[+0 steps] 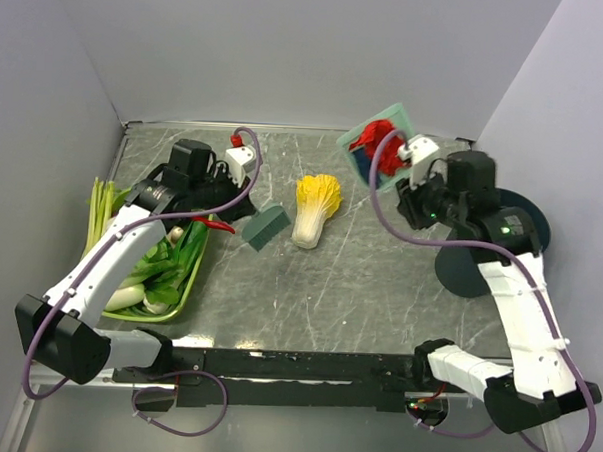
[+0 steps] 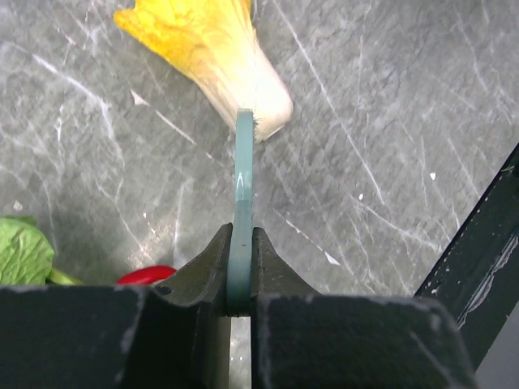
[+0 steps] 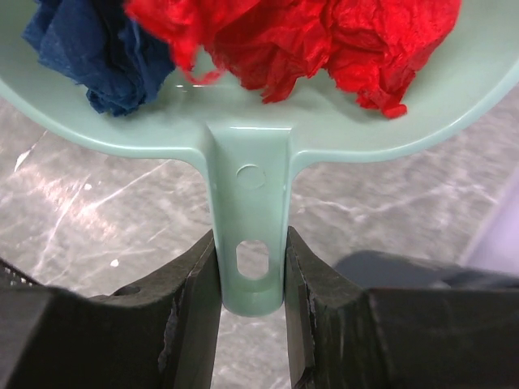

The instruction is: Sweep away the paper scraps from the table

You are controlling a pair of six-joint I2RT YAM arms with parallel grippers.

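Observation:
Red paper scraps (image 3: 324, 36) and a dark blue one (image 3: 97, 49) lie bunched in a pale green dustpan (image 1: 370, 139) held over the far right of the table (image 1: 379, 289). My right gripper (image 1: 402, 172) is shut on the dustpan's handle (image 3: 250, 203), which sits between the fingertips of that gripper (image 3: 250, 243). My left gripper (image 1: 245, 210) is shut on a teal hand brush (image 1: 267, 228). In the left wrist view the brush shows edge-on as a thin teal blade (image 2: 243, 170) in the gripper (image 2: 241, 237), its tip near the cabbage's white base.
A yellow-white napa cabbage (image 1: 315, 209) lies mid-table, just right of the brush. A green tray (image 1: 183, 296) of leafy vegetables sits at the left, with a red chili (image 1: 219, 224) at its far edge. A dark round object (image 1: 472, 265) lies under my right arm.

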